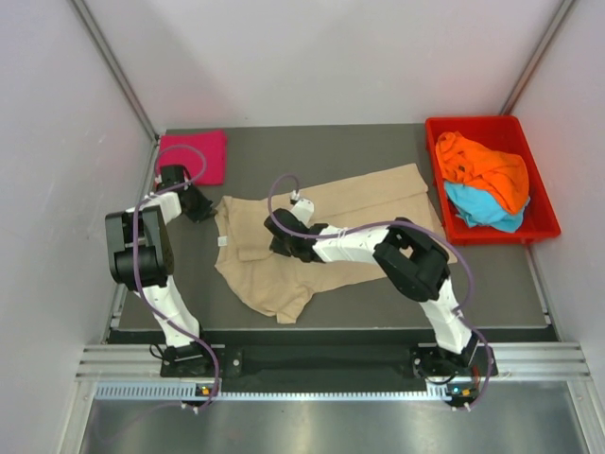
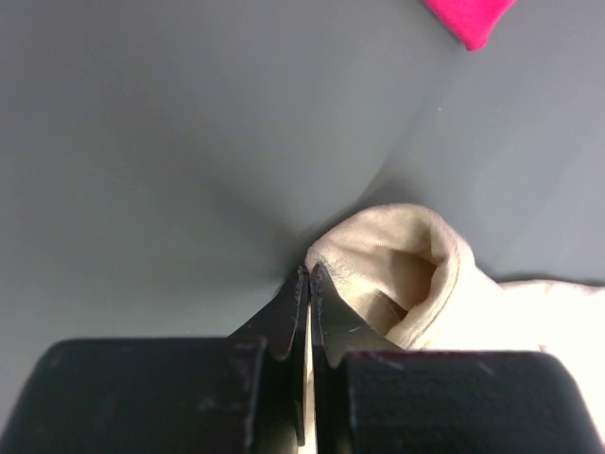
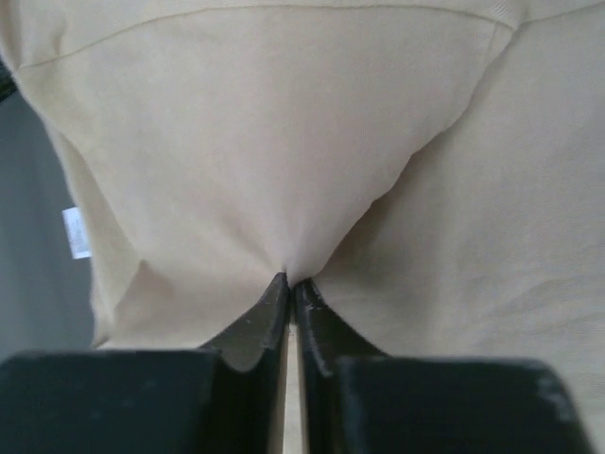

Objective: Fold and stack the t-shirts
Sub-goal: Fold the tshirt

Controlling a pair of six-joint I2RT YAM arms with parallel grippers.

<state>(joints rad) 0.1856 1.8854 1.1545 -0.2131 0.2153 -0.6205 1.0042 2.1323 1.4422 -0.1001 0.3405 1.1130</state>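
At desk (image 1: 359, 151) centre, the beige t-shirt (image 1: 274, 274) lies spread out. The left end effector (image 2: 307, 274) is fully closed, pinching its shoulder edge (image 2: 378, 236). The right end effector (image 3: 290, 281) is closed, pinching a fold of body fabric.

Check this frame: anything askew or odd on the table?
The beige t-shirt lies crooked and rumpled mid-table, pinched by the left claw at its edge and the right claw at its middle. The orange shirt and blue shirt sit crumpled in the red tray.

Four t-shirts (image 1: 369, 200), one tray (image 1: 477, 120)
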